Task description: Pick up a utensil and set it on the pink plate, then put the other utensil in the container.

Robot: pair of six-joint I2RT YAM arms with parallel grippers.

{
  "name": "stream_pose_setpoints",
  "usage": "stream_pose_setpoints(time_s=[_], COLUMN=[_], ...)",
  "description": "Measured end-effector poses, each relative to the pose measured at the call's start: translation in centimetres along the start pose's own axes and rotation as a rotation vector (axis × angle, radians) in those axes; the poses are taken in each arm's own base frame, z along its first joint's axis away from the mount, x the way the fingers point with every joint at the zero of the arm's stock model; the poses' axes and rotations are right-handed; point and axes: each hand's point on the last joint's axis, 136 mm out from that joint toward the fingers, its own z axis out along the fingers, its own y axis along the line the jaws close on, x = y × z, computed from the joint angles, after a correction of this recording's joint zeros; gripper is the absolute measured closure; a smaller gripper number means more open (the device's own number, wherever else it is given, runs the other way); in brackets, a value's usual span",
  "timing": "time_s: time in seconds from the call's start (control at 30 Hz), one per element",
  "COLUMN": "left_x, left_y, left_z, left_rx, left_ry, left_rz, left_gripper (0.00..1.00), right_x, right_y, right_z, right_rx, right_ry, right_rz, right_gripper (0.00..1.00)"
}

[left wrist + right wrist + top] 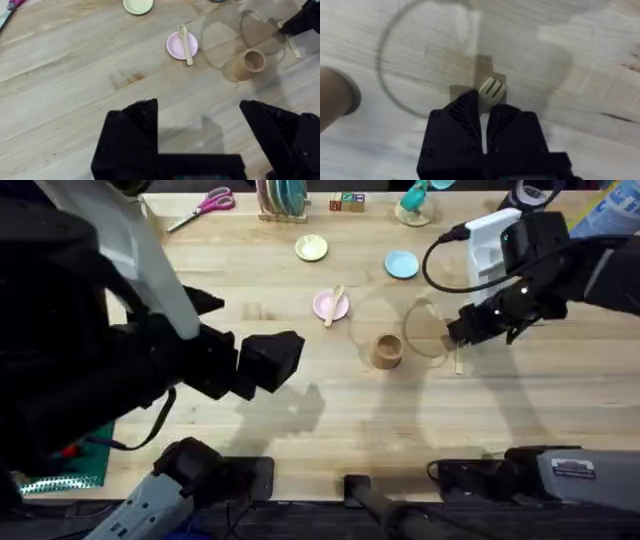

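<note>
Overhead view: three small plates, two wooden utensils, one wooden cup.
Wooden spoon [334, 305] lies across pink plate [330, 305]; right gripper [485, 107] pinches wooden fork [491, 90] at 3 o'clock of the cup [388, 350]. Left gripper [200, 112] hangs spread wide, holding nothing, over bare tabletop [330, 440].

Bare table [480, 395] (beside container [387, 351])

I found no text that I could read anywhere on my feeds. The small coloured blocks [347, 201] at about twelve o'clock on the table [300, 400] carried marks too small for me to make out. A pale label [573, 469] on the right arm's base, at about five o'clock, was likewise too blurred for me to read.
</note>
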Motion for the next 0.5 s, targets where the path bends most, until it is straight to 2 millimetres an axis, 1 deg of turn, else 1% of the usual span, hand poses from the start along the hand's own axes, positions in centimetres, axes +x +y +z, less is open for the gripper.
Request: stream_pose_setpoints(time_s=[0.23,0.3,0.4,0.5], left_x=[0.0,0.0,0.0,0.0], left_y=[0.0,0.0,0.0,0.0], left_z=[0.0,0.0,0.0,0.0], left_rx=[0.000,0.000,0.000,0.000], left_ry=[0.000,0.000,0.000,0.000], left_rz=[0.000,0.000,0.000,0.000], left_gripper=[0.006,0.006,0.006,0.006], right_x=[-1.1,-1.7,-3.4,-5.3], right_y=[-0.4,-0.6,-1.1,-1.4], right_z=[-0.2,-0.4,-1.5,-3.6], right_rx=[0.013,0.020,0.048,0.079], right_ry=[-0.029,-0.051,-0.128,-0.230], right_rz=[0.001,0.000,-0.001,-0.011], right_gripper=[0.970,0.969,0.969,0.969])
